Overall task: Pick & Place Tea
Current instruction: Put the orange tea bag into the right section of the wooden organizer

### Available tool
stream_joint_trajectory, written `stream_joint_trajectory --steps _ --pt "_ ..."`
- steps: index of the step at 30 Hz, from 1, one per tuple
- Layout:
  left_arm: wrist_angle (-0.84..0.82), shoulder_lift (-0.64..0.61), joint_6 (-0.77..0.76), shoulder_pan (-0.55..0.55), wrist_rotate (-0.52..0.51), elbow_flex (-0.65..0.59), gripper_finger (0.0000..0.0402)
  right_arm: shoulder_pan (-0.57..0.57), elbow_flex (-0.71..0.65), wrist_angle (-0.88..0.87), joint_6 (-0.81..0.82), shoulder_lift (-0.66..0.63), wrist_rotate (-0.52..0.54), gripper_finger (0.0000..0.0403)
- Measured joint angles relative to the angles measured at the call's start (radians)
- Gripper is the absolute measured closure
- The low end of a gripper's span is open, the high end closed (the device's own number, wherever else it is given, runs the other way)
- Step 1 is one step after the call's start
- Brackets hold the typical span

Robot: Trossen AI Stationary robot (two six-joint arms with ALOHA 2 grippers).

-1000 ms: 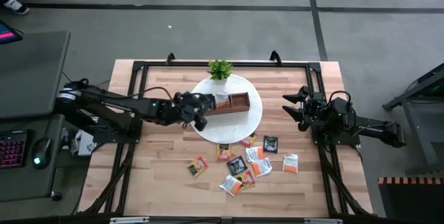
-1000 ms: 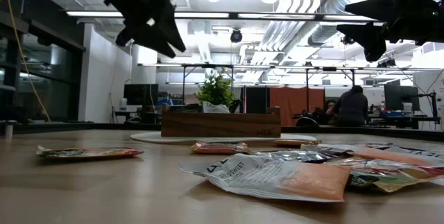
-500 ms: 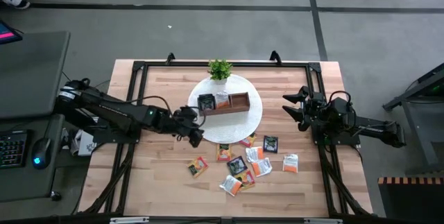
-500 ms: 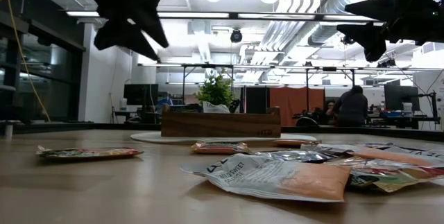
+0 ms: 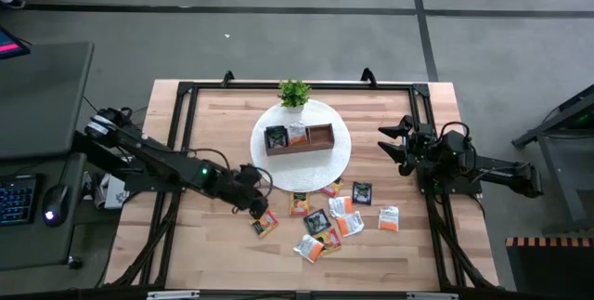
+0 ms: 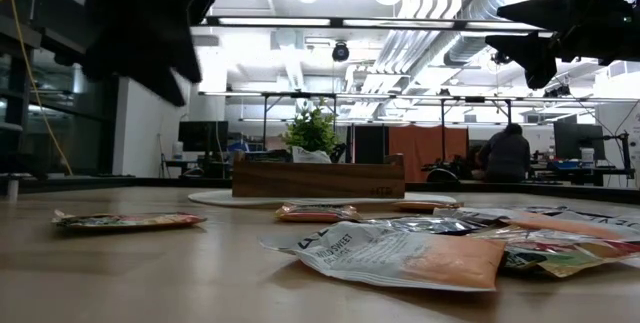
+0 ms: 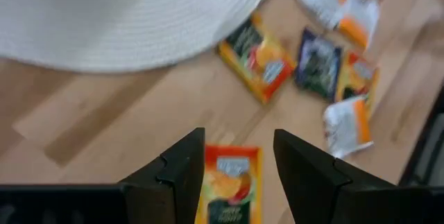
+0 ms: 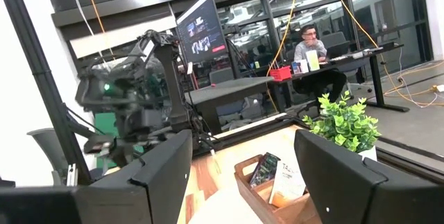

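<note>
The left gripper [image 7: 236, 172] has swung away from the wooden tray [image 5: 299, 138] and now hangs low over the loose packets, its fingers partly open and empty, with one orange tea packet [image 7: 227, 186] lying right between them on the bare wood. A second ago that same gripper was up over the tray's left end; now a dark packet [image 5: 276, 136] sits in that end compartment with a white packet [image 5: 296, 134] in the compartment beside it. So that reads as one drop finished and the arm already lined up for the next pick, probably this orange one at the left edge of the pile.

Beyond the fingers lies another orange-and-dark packet [image 7: 256, 57] just off the edge of the round white mat [image 5: 342, 157], whose surface looks finely ribbed, like woven fabric. The rest of the tea [image 5: 334, 218] is a loose scatter of flat, glossy, crinkly squares in orange, white and dark green, several overlapping, on the pale plank table [image 5: 204, 244] below the mat. From table height the nearest white-and-orange packet [image 6: 400, 256] looks puffy and slightly curled, so thin edges may be awkward to pinch.

The tray is smooth brown wood, box-shaped with low walls; a small leafy plant [image 5: 294, 91] stands just behind it. The right gripper [image 5: 394, 142] waits raised at the right side, fingers apart, holding nothing.
</note>
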Motion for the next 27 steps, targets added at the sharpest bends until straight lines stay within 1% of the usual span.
stream_joint_trajectory --steps 8,11,13,19,22,27 --pt "0.071 0.061 -0.094 -0.048 0.116 0.0 0.0232 0.0 0.0 0.0 0.0 0.0 0.0 0.0153" --pt "0.073 0.062 -0.142 -0.047 0.199 0.0 0.0232 0.0 0.0 0.0 0.0 0.0 0.0 0.0153" --pt "0.073 0.069 -0.144 -0.046 0.237 0.0 0.0232 0.0 0.0 0.0 0.0 0.0 0.0 0.0153" --pt "0.075 0.124 -0.128 -0.045 0.3 0.0 0.0232 0.0 0.0 -0.001 0.0 0.0 0.0 0.0153" --pt "0.066 0.156 -0.126 -0.061 0.304 0.004 0.0232 0.0 0.0 -0.001 0.0 0.0 0.0 0.0153" --pt "0.059 0.198 -0.095 -0.111 0.247 0.039 0.0231 0.0 0.0 0.0 0.0 0.0 0.0 0.0153"
